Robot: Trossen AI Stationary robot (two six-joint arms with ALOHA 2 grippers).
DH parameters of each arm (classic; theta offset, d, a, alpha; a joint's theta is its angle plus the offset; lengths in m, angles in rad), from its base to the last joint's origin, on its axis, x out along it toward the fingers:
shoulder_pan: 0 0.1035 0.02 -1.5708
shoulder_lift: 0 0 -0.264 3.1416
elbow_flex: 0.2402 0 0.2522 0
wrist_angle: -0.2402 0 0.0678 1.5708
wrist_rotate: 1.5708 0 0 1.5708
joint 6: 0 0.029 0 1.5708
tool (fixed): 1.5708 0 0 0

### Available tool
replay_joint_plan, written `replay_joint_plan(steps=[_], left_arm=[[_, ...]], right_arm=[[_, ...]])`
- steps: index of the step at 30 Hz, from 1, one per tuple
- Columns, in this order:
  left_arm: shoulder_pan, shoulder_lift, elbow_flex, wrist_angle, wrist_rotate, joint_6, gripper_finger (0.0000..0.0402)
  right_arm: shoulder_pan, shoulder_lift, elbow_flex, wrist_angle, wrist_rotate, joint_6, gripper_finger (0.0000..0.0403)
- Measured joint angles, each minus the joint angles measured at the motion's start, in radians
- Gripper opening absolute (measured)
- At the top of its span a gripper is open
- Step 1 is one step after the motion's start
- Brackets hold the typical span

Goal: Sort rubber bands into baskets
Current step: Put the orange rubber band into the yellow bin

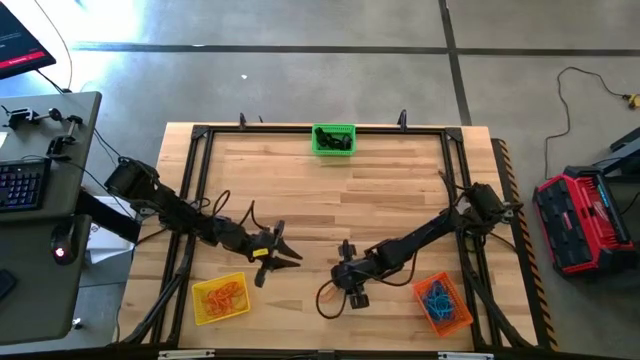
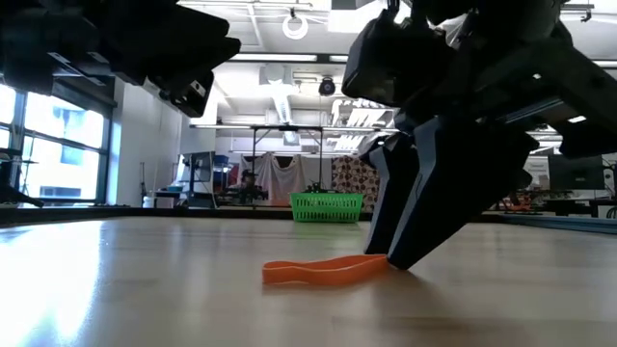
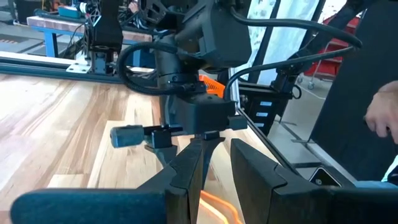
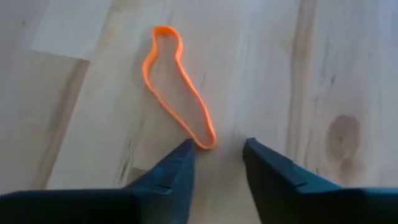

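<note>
One orange rubber band (image 4: 177,87) lies flat on the wooden table, a long narrow loop, also seen in the low view (image 2: 323,272). My right gripper (image 4: 217,152) is open and slants down over the band's end. Its fingertips stand on either side of that end, low at the table (image 2: 395,255), near the front middle (image 1: 340,270). My left gripper (image 1: 295,255) hovers mostly shut and level just left of it (image 3: 217,186), holding nothing. The band shows through the gap between its fingers (image 3: 214,205). My right gripper comes slanting down from the table's right side at the band's nearest end (image 4: 205,143). That end lies between its open fingertips, close beside one finger (image 4: 185,155). I cannot tell whether the finger touches it. The band lies flat on the table.
A green basket (image 1: 333,139) with black bands stands at the far edge, also in the low view (image 2: 327,206). A yellow basket (image 1: 220,298) with orange bands is front left. An orange basket (image 1: 441,303) with blue bands is front right. A person's hand (image 3: 382,115) shows beyond the table.
</note>
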Motion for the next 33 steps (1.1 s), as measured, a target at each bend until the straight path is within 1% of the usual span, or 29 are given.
replay_joint_plan(steps=[4,8,9,12,15,18,21,25,28,33], left_arm=[[0.000,0.000,0.000,-0.001,0.000,0.000,0.0074],[0.000,0.000,0.000,-0.001,0.000,0.000,0.0074],[0.000,0.000,0.000,-0.001,0.000,0.000,0.0074],[0.000,0.000,0.000,0.000,0.000,0.000,0.0074],[0.000,0.000,0.000,-0.002,-0.002,0.001,0.0074],[0.000,0.000,0.000,-0.010,-0.022,0.002,0.0074],[-0.001,0.000,0.001,-0.039,-0.074,-0.003,0.0074],[0.000,0.000,0.031,-0.167,-0.148,-0.008,0.0085],[0.000,0.000,0.076,-0.306,-0.168,-0.016,0.0102],[-0.007,0.000,0.140,-0.450,-0.174,-0.015,0.0140]], right_arm=[[-0.004,0.017,0.003,0.014,-0.040,-0.024,0.0082],[-0.003,0.015,0.003,0.016,-0.047,-0.050,0.0019],[-0.002,0.012,0.002,0.017,-0.044,-0.056,0.0010],[-0.005,0.001,0.007,0.004,-0.028,-0.063,0.0009],[-0.013,-0.018,0.018,-0.011,0.016,-0.079,0.0003],[-0.021,-0.048,0.027,-0.011,0.084,-0.094,0.0003],[-0.029,-0.081,0.027,-0.012,0.175,-0.094,0.0002],[-0.036,-0.131,0.028,-0.001,0.320,-0.108,0.0001],[-0.035,-0.156,0.029,-0.002,0.402,-0.107,0.0001],[-0.035,-0.170,0.029,0.002,0.442,-0.119,0.0001]])
